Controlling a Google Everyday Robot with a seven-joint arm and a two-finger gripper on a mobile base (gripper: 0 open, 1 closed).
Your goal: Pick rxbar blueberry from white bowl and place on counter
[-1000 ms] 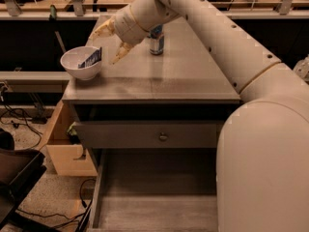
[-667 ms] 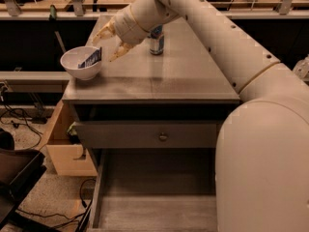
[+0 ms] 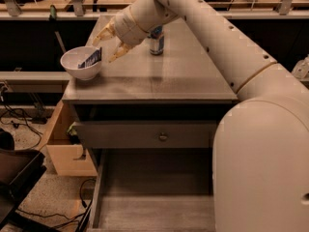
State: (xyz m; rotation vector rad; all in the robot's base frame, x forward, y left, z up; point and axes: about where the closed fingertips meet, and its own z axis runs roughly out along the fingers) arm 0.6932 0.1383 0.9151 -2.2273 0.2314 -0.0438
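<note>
Starting nearest you: the cabinet's bottom drawer (image 3: 154,197) stands pulled out. Above it you see the shut drawer with its round knob (image 3: 163,137). On the counter (image 3: 183,81), at the front-left corner, the white bowl (image 3: 72,65) holds the rxbar blueberry (image 3: 91,59), propped on edge against the bowl's right wall. Your gripper (image 3: 104,51) hangs just right of the bowl, fingers spread apart. Farther back, a drink can (image 3: 156,41) stands upright.

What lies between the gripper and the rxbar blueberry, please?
Only the rim of the white bowl; in the camera view the open gripper hovers just right of the rxbar blueberry.
</note>
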